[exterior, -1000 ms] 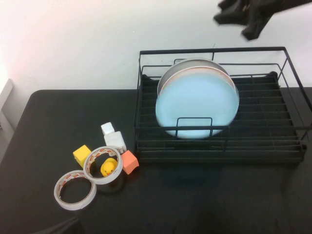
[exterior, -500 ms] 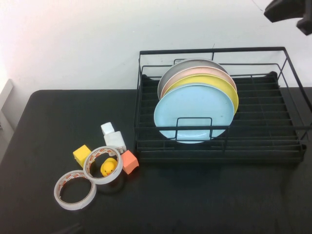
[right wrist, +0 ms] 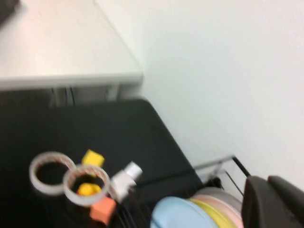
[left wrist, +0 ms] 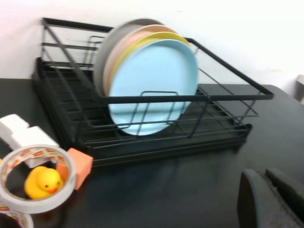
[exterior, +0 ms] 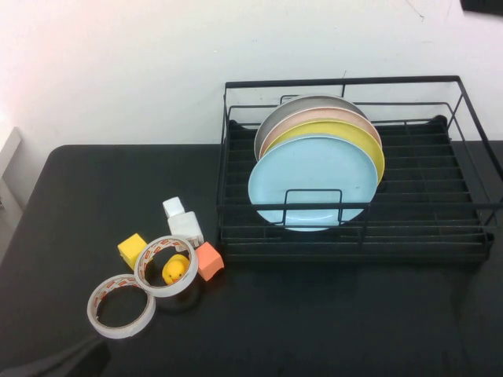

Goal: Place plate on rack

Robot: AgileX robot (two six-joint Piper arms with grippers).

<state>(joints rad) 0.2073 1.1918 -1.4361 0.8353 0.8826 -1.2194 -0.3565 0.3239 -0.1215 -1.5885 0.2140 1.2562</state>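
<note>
Four plates stand upright in the rack (exterior: 357, 228), and the plate (exterior: 313, 181), pale blue, is the frontmost, leaning on a yellow plate (exterior: 368, 143) with pink and grey ones behind. The rack sits on a matte black tabletop (exterior: 314, 322) against a plain white wall (exterior: 118, 63). Left of the rack lie two tape rings (exterior: 120, 305), a rubber duck (exterior: 176, 270) and small blocks; the tape's red printing is unreadable. The left gripper (left wrist: 270, 199) hangs low in front of the rack; the right gripper (right wrist: 273, 204) is high above it. Both are shut.
</note>
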